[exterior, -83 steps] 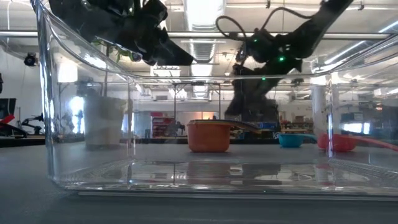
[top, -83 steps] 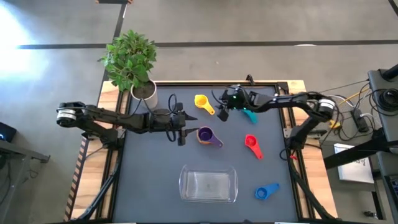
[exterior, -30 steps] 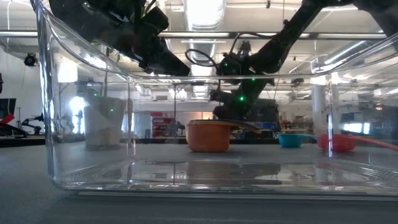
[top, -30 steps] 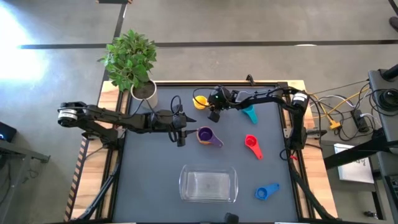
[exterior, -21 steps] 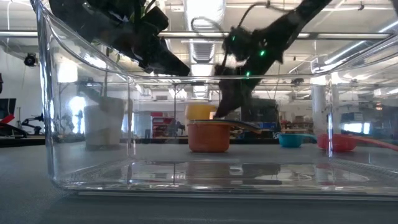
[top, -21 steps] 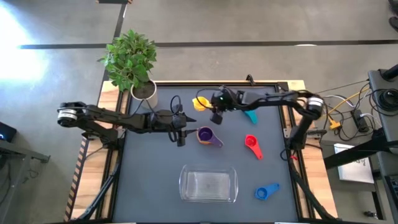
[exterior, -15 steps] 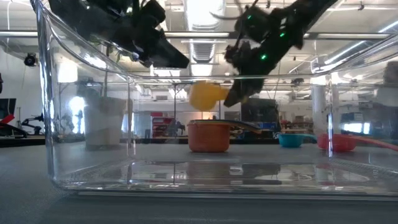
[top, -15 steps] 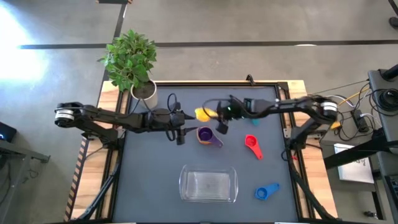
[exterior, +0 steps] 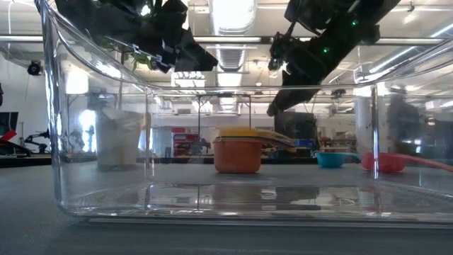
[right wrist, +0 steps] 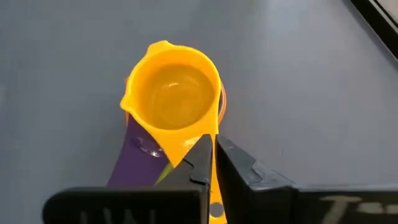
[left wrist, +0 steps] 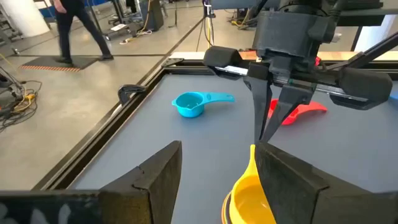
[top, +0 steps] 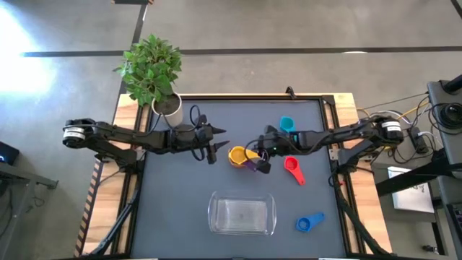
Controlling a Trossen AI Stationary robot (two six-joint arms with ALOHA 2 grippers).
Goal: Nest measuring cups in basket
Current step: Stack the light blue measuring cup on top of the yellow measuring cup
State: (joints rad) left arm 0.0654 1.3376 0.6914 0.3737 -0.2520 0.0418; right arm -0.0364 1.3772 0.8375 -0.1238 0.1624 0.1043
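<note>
Yellow cup (right wrist: 176,96) sits on the nested stack with the purple cup (right wrist: 134,163) at mid-worktop, well short of the clear basket (top: 242,214). My right gripper (right wrist: 210,163) pinches the yellow cup's handle between nearly closed fingers. I judge that releasing askew could tip the stack, or that lifting could leave the lower cups behind. My left gripper (top: 214,140) waits just beside it, fingers spread.
</note>
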